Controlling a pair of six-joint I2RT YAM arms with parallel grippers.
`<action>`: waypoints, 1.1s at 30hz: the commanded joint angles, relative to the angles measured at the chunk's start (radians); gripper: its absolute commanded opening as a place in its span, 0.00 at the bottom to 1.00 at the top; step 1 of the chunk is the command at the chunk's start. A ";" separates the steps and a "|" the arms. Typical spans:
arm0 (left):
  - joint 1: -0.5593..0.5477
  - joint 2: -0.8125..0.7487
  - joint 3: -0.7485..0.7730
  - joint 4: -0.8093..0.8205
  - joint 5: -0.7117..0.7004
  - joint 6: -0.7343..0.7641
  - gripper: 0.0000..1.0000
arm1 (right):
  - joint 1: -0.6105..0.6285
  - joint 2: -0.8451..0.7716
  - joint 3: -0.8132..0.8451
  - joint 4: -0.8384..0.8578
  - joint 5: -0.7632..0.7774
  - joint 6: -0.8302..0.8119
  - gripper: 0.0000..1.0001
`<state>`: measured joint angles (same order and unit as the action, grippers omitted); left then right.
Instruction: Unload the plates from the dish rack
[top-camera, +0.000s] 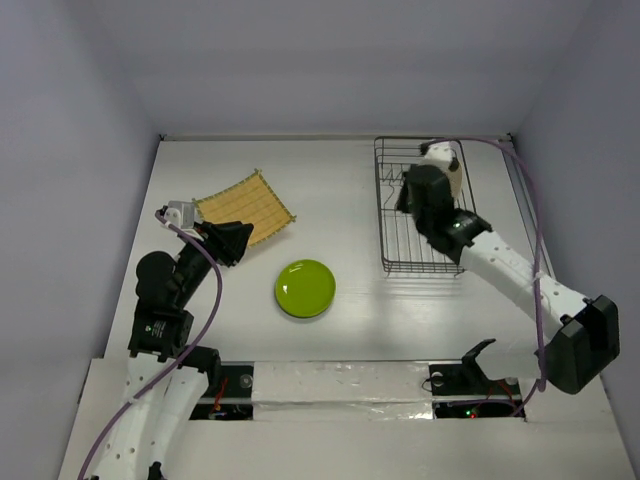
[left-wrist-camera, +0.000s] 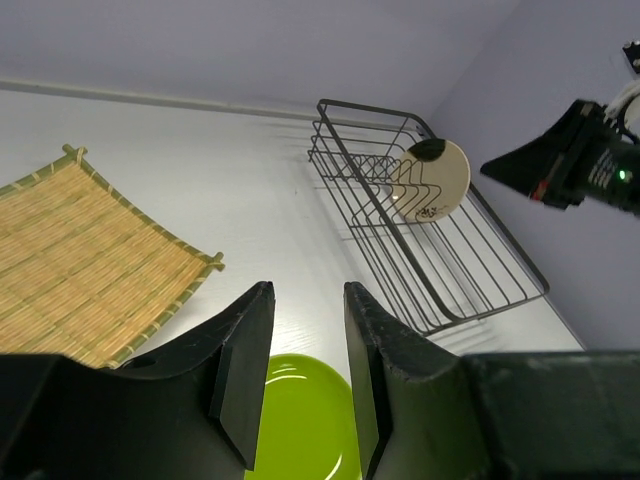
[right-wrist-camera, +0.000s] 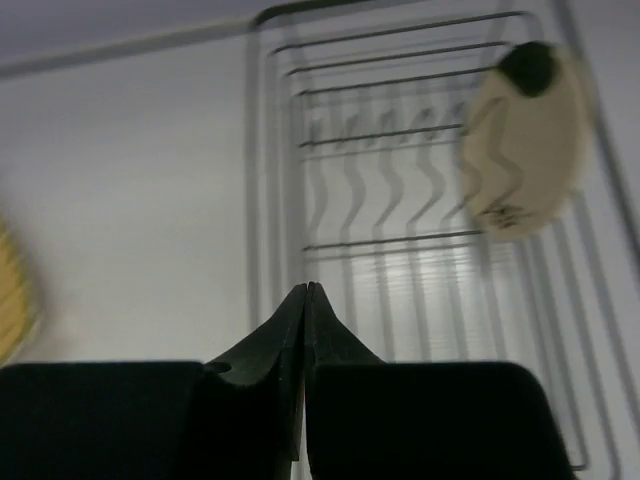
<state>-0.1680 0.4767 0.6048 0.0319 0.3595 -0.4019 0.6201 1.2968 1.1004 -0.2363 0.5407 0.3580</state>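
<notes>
Scene: a dish rack (top-camera: 410, 262) was pictured at the far right of a white table (top-camera: 350, 180), with a bamboo mat (top-camera: 248, 205) laid at the far left.

Cream plate: the cream plate (left-wrist-camera: 432, 180), marked with a dark patch at its rim, was shown standing on edge among the prongs at the far end of the rack. No other plate was seen inside.

Green plate: the lime green plate (top-camera: 305, 288) was found lying flat on the table near the centre, well apart from the rack and just near of the mat.

Right gripper: the right gripper (right-wrist-camera: 305, 290) was held above the rack, left of the cream plate and short of it. Its fingers were pressed together and nothing was carried.

Left gripper: the left gripper (left-wrist-camera: 306, 290) was poised over the near corner of the mat, its fingers parted by a narrow gap with nothing between them.

Step in hand: the approach to the cream plate was judged to be under way, the green plate counted as unloaded.

Next move: the right fingers would need to be spread, lined up across the plate's upper rim and closed on it before it could be lifted straight up clear of the prongs.
</notes>
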 joint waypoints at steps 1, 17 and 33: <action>0.002 -0.015 0.043 0.039 0.012 0.000 0.31 | -0.190 0.018 0.053 -0.058 0.086 -0.013 0.06; -0.034 -0.020 0.049 0.030 0.006 0.005 0.32 | -0.465 0.392 0.274 -0.032 0.082 -0.091 0.46; -0.044 -0.001 0.047 0.037 0.009 0.003 0.32 | -0.514 0.440 0.286 -0.009 0.044 -0.114 0.19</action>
<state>-0.2077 0.4694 0.6048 0.0315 0.3595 -0.4019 0.1112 1.7767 1.3788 -0.2829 0.5827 0.2523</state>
